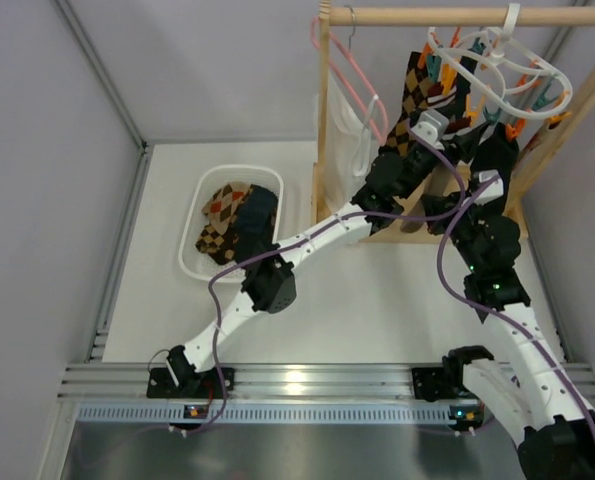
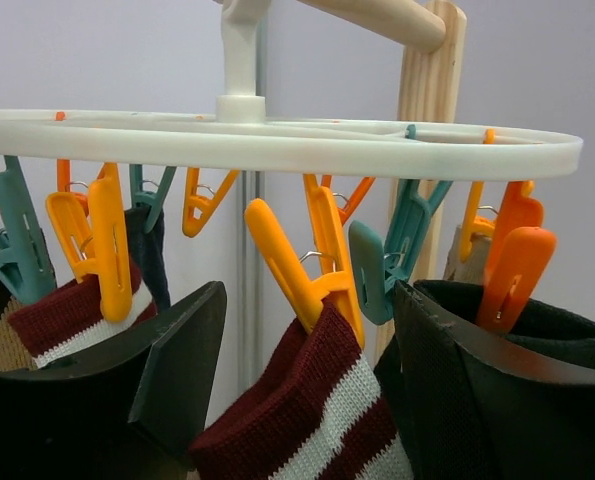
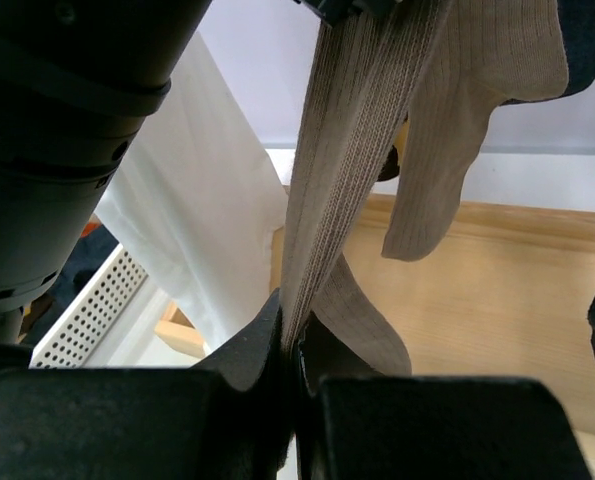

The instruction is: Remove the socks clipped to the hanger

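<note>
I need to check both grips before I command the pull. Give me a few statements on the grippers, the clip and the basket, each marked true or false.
1. The right gripper is shut on a taupe sock. True.
2. The left gripper is clamped on the striped cuff. False: its jaws stand open on either side of the cuff.
3. That striped cuff is already free of its clip. False: an orange clip on the hanger pinches its top edge.
4. The basket holds an argyle sock and a dark navy sock. True.
</note>
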`<action>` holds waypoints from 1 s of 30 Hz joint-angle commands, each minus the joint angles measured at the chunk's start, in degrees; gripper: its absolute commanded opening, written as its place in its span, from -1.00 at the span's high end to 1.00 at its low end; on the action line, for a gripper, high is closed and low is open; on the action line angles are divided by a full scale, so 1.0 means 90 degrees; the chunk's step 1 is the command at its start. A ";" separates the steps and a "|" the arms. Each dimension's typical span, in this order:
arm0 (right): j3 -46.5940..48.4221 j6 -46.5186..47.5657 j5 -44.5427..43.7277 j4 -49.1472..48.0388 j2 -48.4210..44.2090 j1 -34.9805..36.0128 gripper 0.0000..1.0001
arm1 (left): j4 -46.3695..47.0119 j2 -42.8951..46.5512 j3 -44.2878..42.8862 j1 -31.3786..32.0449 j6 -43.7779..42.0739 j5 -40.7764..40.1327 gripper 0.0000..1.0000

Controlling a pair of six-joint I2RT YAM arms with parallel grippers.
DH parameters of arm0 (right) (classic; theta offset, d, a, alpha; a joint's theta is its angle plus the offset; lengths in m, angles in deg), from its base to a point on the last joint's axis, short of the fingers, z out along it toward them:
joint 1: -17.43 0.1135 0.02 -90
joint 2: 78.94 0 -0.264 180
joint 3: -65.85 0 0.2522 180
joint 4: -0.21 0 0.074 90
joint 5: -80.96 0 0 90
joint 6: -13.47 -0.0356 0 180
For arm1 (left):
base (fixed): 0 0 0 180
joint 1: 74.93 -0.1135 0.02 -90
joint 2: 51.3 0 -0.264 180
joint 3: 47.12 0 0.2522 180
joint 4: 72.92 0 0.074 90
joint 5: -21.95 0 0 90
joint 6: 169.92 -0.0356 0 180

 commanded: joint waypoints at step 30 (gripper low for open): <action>-0.0068 -0.0014 -0.0049 0.0012 -0.0119 0.0544 1.00 | 0.1234 -0.0315 -0.0506 -0.0234 -0.0138 0.0484 0.20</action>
